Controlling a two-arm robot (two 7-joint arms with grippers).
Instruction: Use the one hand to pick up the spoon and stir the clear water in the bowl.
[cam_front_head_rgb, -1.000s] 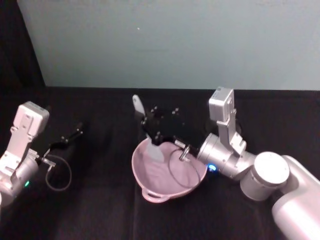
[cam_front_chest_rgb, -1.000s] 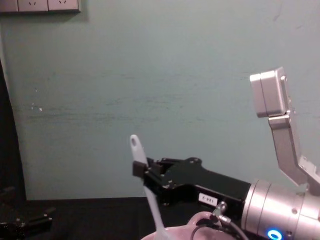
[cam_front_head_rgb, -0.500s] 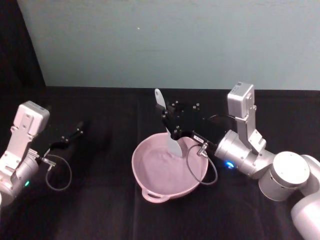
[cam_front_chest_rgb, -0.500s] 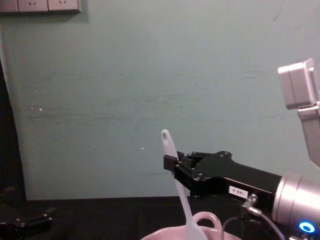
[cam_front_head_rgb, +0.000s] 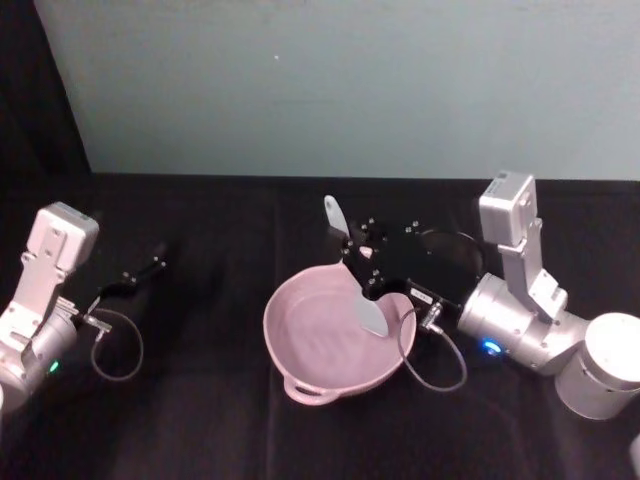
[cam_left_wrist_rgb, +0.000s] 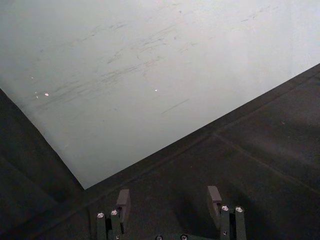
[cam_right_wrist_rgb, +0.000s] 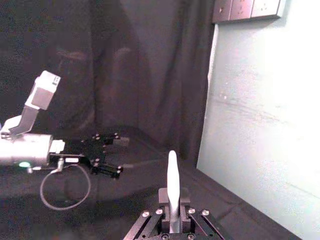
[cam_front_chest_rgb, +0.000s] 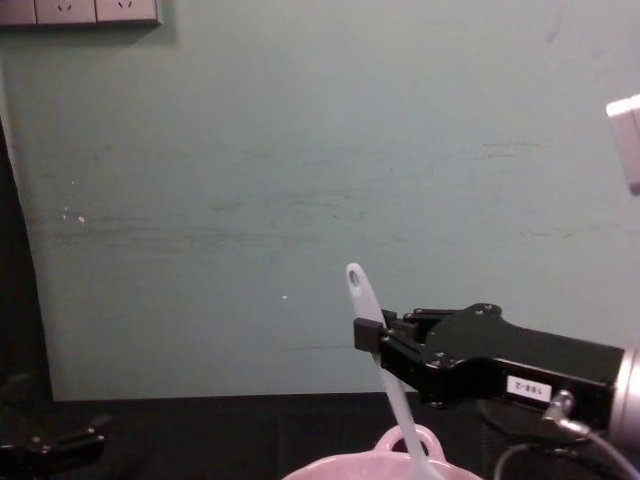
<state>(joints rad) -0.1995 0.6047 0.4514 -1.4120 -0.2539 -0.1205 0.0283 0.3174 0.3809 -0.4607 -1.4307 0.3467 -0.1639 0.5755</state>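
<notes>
Since a second ago our black blocky right gripper has swept rightward, jaws clamping the long white plastic spoon, its head inside the wide pale pink bowl. We should circle gently, clear of the rim. Our left gripper sits parked well to the left, jaws apart.

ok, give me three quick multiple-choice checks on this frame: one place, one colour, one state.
1. Where is the head of the spoon?
A) inside the bowl
B) lying outside it
C) raised high above it
2. Bowl colour?
A) blue
B) pale pink
C) black
3. Right gripper?
A) open
B) parked
C) shut on the spoon handle

Answers:
1 A: the head sits within the rim.
2 B: the bowl is pink all over.
3 C: it clamps the handle.
The left gripper is parked open on the robot's left.
</notes>
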